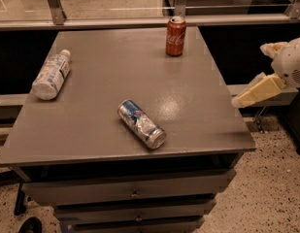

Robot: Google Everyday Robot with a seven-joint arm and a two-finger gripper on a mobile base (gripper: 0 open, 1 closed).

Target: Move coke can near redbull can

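Observation:
The coke can (175, 36), red with white script and a silver top, stands upright near the far edge of the grey table (96, 81), right of centre. The redbull can (141, 124), slim, silver-and-blue and dented, lies on its side near the front middle of the table. My gripper (249, 75) hangs in the air just off the table's right edge, level with its middle. Its two cream fingers (258, 91) are spread apart and hold nothing. It is well away from both cans.
A clear plastic bottle (51, 74) with a white label lies on its side at the table's left. Drawers (130, 193) sit below the tabletop. A glass partition with metal posts (55, 4) runs behind the table. Speckled floor (271, 188) lies to the right.

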